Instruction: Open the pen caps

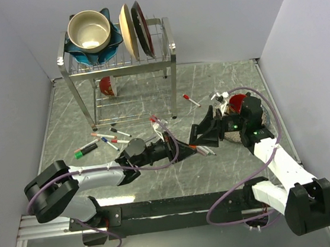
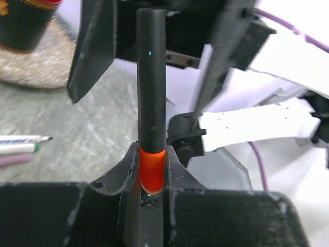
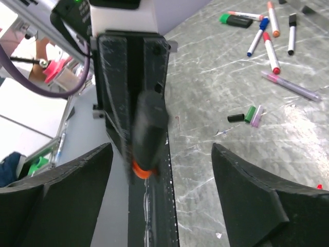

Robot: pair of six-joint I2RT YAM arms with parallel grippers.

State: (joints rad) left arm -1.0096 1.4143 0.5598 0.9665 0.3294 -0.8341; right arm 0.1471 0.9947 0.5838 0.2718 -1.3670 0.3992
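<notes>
**Black pen offered end-on between 2 grippers**

Above the grey marbled table (image 1: 177, 181), the left gripper (image 2: 152, 164) is pressed together on the orange end band (image 2: 152, 170) of 1 slim black plastic pen (image 2: 150, 77). The pen's long axis runs straight out from those fingers toward the right gripper (image 3: 162, 149). Its 2 jaws stand spread wide on either side of the free black end, touching neither side. The right arm is nearer that end. The next move probably calls for a squeeze across the barrel, then a pull along the axis away from the left gripper. Whether the orange part is the cap, I cannot tell. 3 small loose caps (image 3: 249, 114), black, green and pink, lie together on the table, well apart from both grippers.
</notes>
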